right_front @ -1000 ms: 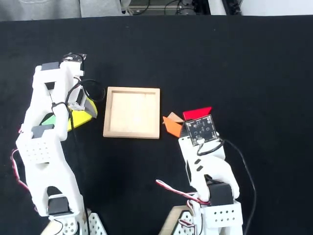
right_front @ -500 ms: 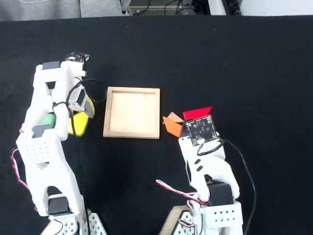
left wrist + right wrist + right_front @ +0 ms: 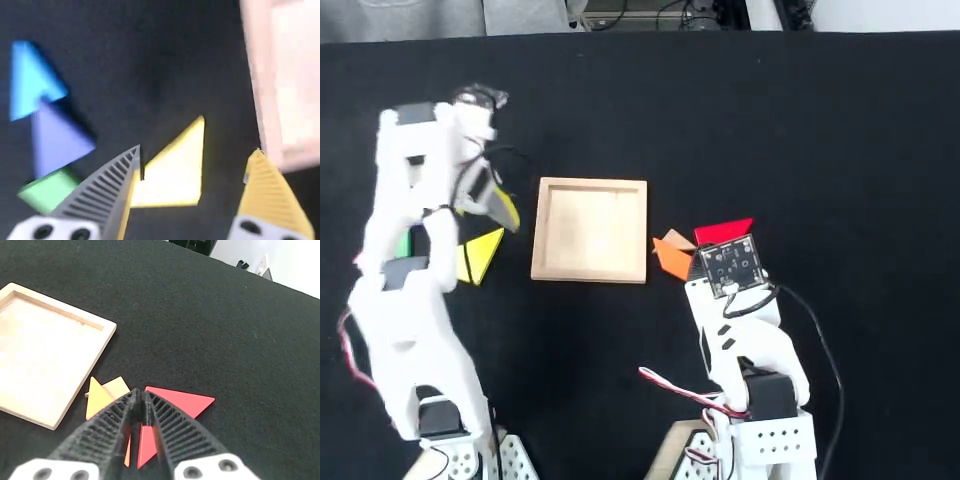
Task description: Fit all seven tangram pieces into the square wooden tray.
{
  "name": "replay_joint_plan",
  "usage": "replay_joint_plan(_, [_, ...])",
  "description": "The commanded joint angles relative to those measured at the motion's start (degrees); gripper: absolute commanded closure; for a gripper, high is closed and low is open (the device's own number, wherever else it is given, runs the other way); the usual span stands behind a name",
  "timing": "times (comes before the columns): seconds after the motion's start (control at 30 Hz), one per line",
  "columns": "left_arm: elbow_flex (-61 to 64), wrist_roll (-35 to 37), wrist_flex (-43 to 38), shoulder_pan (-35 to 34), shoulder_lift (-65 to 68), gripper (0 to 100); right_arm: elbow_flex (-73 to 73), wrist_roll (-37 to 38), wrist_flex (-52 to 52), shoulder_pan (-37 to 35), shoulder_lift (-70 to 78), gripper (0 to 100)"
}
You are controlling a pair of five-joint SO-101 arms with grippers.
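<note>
Claw watch, near side first: the right claw (image 3: 141, 392) sits closest in, jaws pressed together with nothing between them. Its tips are right over the spot where the orange pieces (image 3: 102, 396) meet the red triangle (image 3: 172, 402). Both lie flat on the black surface (image 3: 800, 150), just right of the square wooden tray (image 3: 539, 230), which is empty.

Across on the left, about level with them, is the yellow triangle (image 3: 480, 256), flat on the surface, near the tray's left edge but apart from it. This is the one that matters. The left claw (image 3: 496, 205) hangs just beyond it, a touch farther out, jaws spread wide and holding nothing. From that arm's wrist camera the triangle sits off-centre in the gap, partly behind the left jaw. Its long axis runs from a broad near-left end to a point aimed far-right, toward the tray.

The left arm is plainly the nearer one for this piece. By the look of it, the next job is a shift into line, a drop and a close across the triangle, then a short carry right into the tray.

On the triangle's far side from the tray wait a green piece (image 3: 405, 240), a purple piece (image 3: 57, 140) and a blue piece (image 3: 30, 80).
</note>
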Motion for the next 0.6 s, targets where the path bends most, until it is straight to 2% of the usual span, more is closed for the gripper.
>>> replay_joint_plan(0.0, [-3.21, -20.75, 10.64, -2.33, -13.45, 70, -0.22, 0.44, 0.18, 0.97, -4.44, 98.6])
replay_joint_plan(0.1, [2.95, -29.27, 11.6, -4.53, -19.78, 71, -0.22, 0.44, 0.18, 0.97, -4.44, 98.6])
replay_joint_plan(0.17, [8.75, -31.65, 9.58, -5.85, -22.59, 70, -0.22, 0.44, 0.18, 0.97, -4.44, 98.6])
replay_joint_plan(0.27, [20.09, -32.62, 1.85, -6.29, -25.49, 68, -0.22, 0.44, 0.18, 0.97, -4.44, 98.6])
replay_joint_plan(0.4, [33.27, -37.54, -5.63, -4.7, -29.19, 67, -0.22, 0.44, 0.18, 0.97, -4.44, 98.6])
replay_joint_plan(0.57, [43.47, -39.38, -15.47, -3.47, -36.92, 67, -0.22, 0.44, 0.18, 0.97, -4.44, 98.6])
